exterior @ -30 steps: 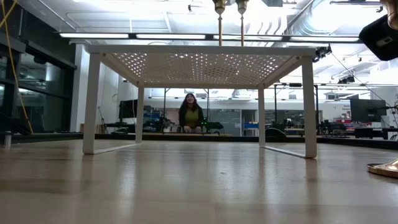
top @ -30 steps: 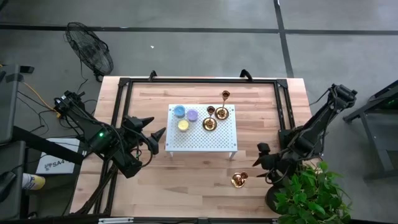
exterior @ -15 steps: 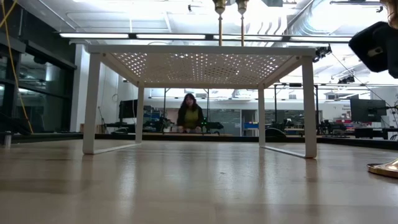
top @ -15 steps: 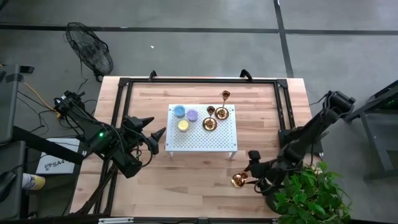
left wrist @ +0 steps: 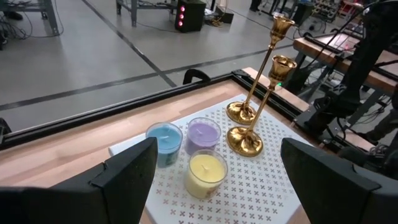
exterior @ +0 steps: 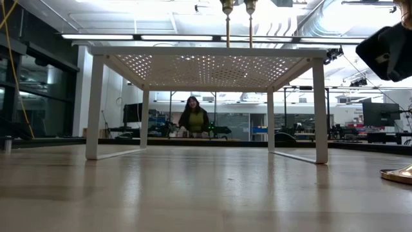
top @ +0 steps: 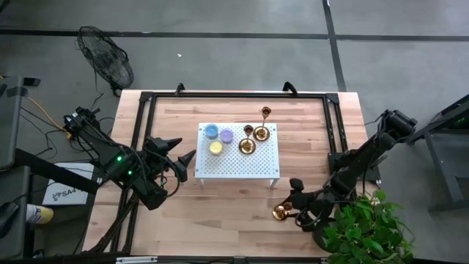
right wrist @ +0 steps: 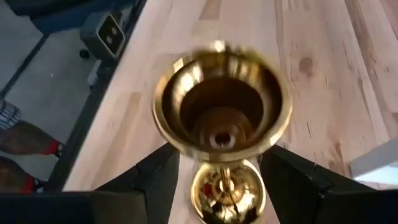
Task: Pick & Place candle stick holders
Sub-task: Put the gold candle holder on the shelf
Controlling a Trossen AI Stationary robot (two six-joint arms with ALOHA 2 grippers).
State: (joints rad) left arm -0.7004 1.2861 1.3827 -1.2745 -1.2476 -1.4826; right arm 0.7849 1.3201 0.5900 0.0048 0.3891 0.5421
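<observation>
The right tool (top: 291, 207), fingers apart, straddles the lone candle stick holder (top: 280, 213) standing on the table (top: 220, 213) to grip its stem, while the left tool (top: 182, 163), fingers apart, waits beside the white rack (top: 256, 165)

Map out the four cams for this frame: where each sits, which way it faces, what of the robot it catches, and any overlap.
High: overhead, straight down on the table; both arms, left gripper, right gripper.
Low: table-top height, level under the white rack into the room; a dark arm part at upper right.
Left wrist: past its open fingers toward three candles and two gold holders.
Right wrist: down onto a lone gold holder, fingers either side.
Shared: that lone holder also shows in the high view.
</observation>
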